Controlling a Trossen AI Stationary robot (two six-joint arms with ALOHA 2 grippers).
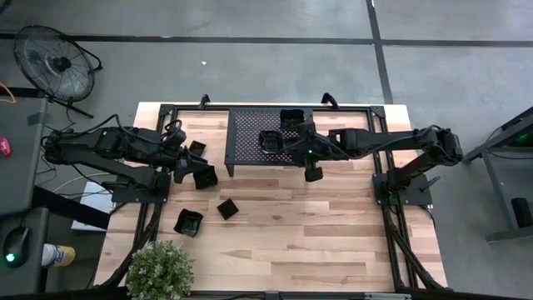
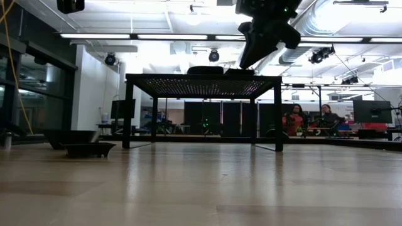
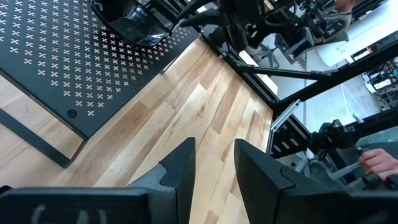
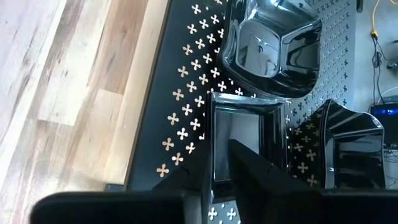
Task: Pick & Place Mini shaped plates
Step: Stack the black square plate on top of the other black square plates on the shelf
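Rack holds three plates; four more lie on the table near the left gripper, part open, empty. Right gripper straddles a square plate, grip unclear. Risk: lifting could drag the plate askew.

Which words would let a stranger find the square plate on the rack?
Look at the black perforated rack on the wooden table. Three black plates lie on it. Only the square plate has straight rims; the rounded plate and the wavy plate beside it curve.
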